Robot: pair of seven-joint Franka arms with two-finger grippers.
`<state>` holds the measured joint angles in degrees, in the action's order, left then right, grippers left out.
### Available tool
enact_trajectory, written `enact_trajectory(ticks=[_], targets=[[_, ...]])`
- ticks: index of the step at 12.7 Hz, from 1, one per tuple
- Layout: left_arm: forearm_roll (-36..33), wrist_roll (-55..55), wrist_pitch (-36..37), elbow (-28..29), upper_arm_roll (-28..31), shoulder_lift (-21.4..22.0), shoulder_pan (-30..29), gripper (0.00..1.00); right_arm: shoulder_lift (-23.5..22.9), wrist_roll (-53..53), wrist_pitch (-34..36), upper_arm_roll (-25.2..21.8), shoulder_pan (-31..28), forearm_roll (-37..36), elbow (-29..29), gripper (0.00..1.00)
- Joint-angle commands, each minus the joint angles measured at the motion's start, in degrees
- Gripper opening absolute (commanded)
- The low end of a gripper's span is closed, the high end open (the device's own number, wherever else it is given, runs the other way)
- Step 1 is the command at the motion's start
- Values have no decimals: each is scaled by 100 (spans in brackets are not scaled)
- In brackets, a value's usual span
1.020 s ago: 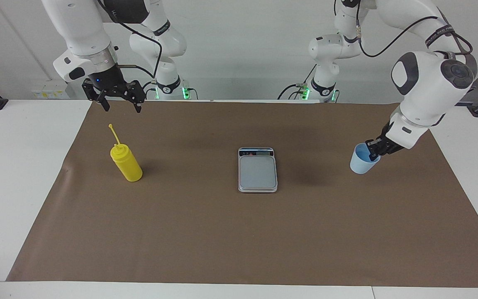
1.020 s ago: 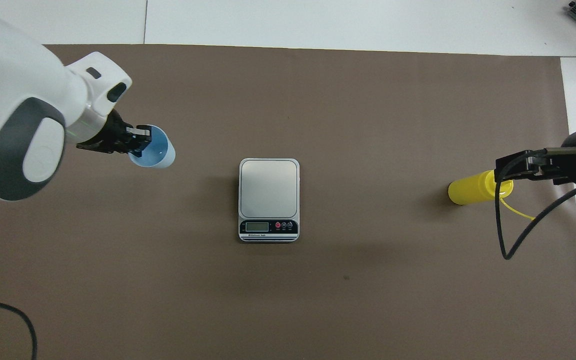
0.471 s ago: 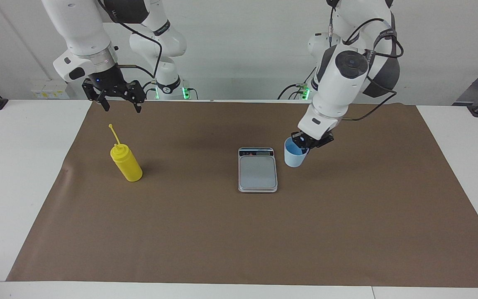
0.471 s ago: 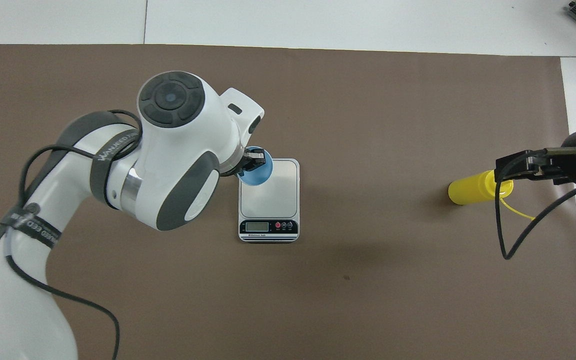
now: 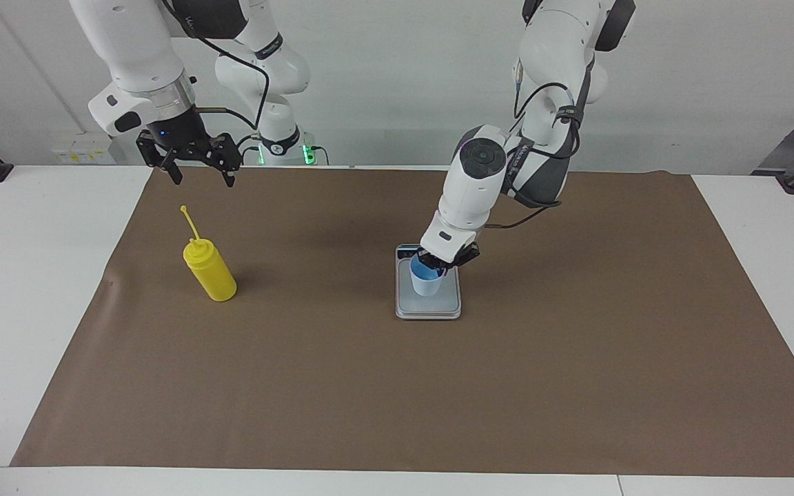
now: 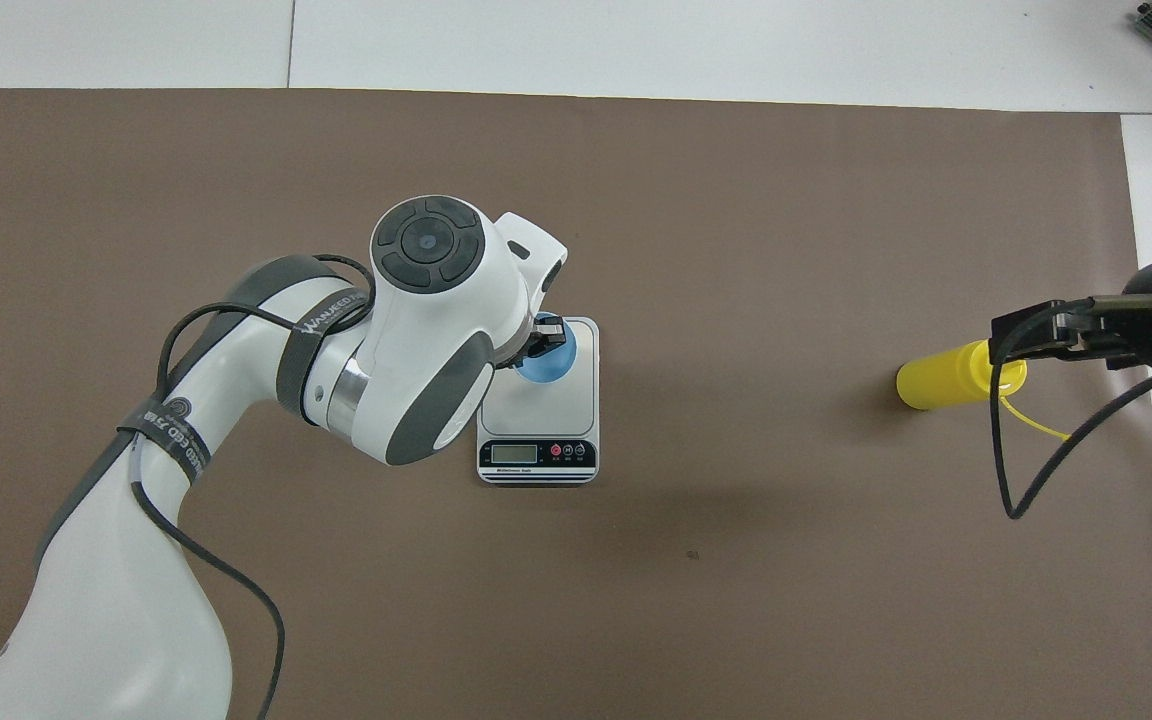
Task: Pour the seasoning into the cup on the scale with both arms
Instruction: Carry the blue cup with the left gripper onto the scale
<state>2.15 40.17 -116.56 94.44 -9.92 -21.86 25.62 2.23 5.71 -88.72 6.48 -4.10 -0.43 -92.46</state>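
A brown mat (image 5: 397, 386) is spread over the white table (image 5: 32, 275). The left arm (image 6: 236, 420) is reached over the mat's middle, and the right arm (image 5: 135, 62) is held up at its own end. The scale (image 5: 446, 308) is set mid-mat. The yellow seasoning (image 5: 211, 270) is stood upright toward the right arm's end. The cup (image 5: 426, 281) is pinched at its rim by the left gripper (image 5: 438, 265), over the scale's plate. The right gripper (image 5: 200, 172) is held spread apart, gripping nothing, above the mat.
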Motion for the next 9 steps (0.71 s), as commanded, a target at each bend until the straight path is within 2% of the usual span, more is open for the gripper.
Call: enact_trajectory(ticks=[1,8,9], targets=[[-31,96,-174,294,78,164,119,0,137,9,-49,28,-73,96,-158,100],[-31,26,-262,461,78,199,66,1,137,9,-49,28,-73,96,-158,100],[-31,26,-305,496,78,199,57,69,137,9,-49,28,-73,96,-158,100]])
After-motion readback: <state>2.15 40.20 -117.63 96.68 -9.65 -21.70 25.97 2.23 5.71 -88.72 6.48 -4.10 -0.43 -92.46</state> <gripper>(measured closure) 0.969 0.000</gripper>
